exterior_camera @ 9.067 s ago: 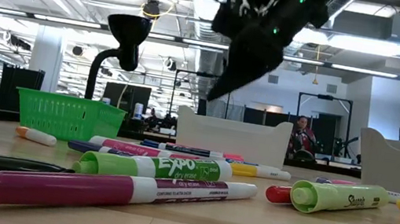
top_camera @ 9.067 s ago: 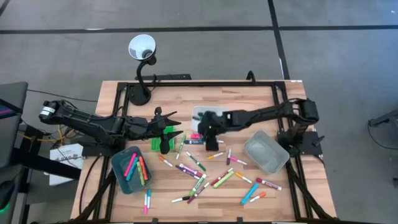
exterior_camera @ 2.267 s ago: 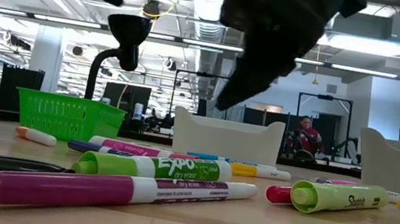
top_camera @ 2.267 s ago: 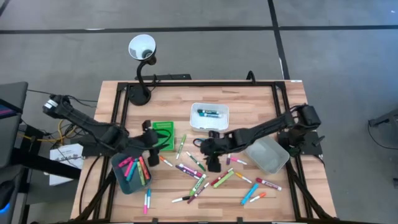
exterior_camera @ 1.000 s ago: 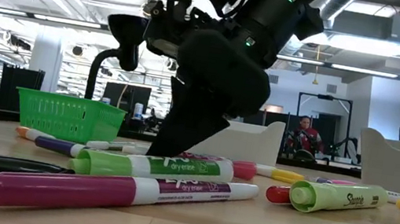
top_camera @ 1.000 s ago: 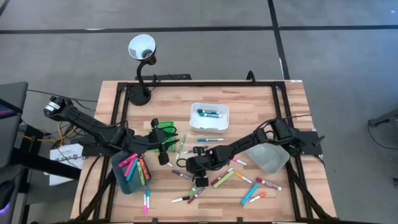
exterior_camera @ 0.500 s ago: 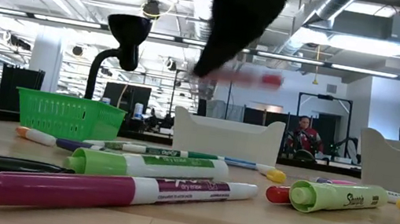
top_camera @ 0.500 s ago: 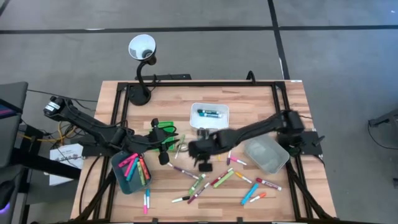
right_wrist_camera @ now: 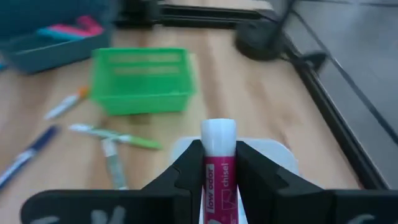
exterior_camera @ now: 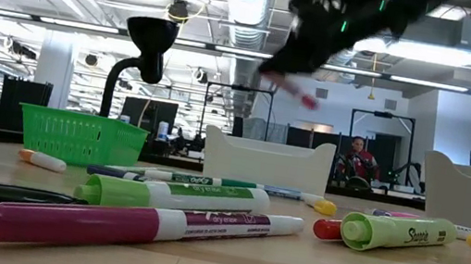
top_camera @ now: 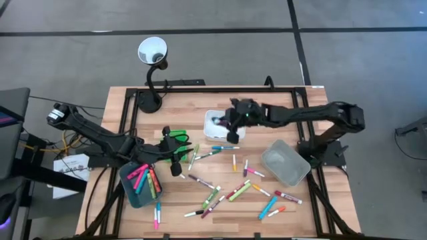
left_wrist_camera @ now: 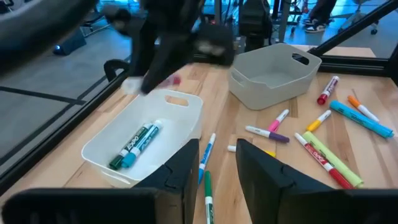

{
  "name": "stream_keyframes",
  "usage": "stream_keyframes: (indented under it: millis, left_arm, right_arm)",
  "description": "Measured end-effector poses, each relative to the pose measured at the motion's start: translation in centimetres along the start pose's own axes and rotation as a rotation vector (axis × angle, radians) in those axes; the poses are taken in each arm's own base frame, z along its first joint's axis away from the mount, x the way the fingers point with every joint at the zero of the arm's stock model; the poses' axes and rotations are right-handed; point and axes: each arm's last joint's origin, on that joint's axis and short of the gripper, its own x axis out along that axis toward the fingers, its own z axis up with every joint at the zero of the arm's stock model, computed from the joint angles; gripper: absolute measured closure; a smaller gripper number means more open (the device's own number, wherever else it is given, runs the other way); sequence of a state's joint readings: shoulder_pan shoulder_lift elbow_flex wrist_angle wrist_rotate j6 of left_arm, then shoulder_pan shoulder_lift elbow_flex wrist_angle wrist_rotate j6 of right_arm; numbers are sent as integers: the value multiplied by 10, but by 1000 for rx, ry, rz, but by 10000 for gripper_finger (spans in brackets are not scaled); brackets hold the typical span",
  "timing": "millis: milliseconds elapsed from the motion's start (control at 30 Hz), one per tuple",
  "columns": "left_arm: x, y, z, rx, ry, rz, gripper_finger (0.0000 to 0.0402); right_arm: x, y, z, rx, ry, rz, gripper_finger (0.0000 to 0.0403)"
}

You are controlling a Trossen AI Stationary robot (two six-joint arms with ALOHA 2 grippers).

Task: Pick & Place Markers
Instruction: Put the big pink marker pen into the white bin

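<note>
Many markers (top_camera: 230, 190) lie scattered over the wooden table. My right gripper (top_camera: 224, 123) hangs above the white tray (top_camera: 217, 136) at the far middle, shut on a marker with a white end and a magenta label (right_wrist_camera: 218, 155). The same marker shows in the low view (exterior_camera: 298, 91), high over the tray (exterior_camera: 269, 160). Two markers (left_wrist_camera: 138, 144) lie inside that tray. My left gripper (top_camera: 177, 163) waits beside the green basket (top_camera: 175, 141), mostly shut, with nothing between its fingers (left_wrist_camera: 217, 168). My right gripper pinches the marker's labelled barrel (right_wrist_camera: 218, 180) between its two fingers. The marker lies along the fingers, and its white end (right_wrist_camera: 218, 132) sticks out past their tips. The fingers slant down from the table's right side. The marker is lifted clear, above the white tray.
A teal tray (top_camera: 128, 181) with several markers stands at the near left, and a clear grey tray (top_camera: 285, 165) at the right. A lamp (top_camera: 152, 52) stands at the far left edge. A black frame rail (top_camera: 213, 91) runs along the table's far side.
My right gripper has risen from the heap of markers in the table's middle with the magenta marker and swung toward the far edge, to above the white tray, tipping up from steep to a shallower slant. The marker has been lifted clear.
</note>
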State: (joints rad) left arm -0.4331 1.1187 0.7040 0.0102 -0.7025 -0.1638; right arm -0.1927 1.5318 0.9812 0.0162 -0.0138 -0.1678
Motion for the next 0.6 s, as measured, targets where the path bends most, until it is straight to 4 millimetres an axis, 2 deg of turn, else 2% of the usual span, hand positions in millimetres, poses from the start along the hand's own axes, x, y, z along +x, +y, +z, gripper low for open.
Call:
stream_keyframes:
  millis: [133, 300, 433, 600]
  left_arm:
    - [3, 4, 0, -6, 2, 19, 298]
    - [7, 9, 1, -15, 5, 46, 298]
    - [9, 13, 1, -20, 8, 65, 298]
    - [10, 15, 0, -20, 11, 72, 298]
  right_arm:
    - [27, -28, -32, 71, 93, -54, 333]
    - [57, -36, -55, 90, 190, -41, 333]
    - [72, -37, -57, 91, 218, -25, 323]
    - [78, -39, -54, 94, 261, -25, 284]
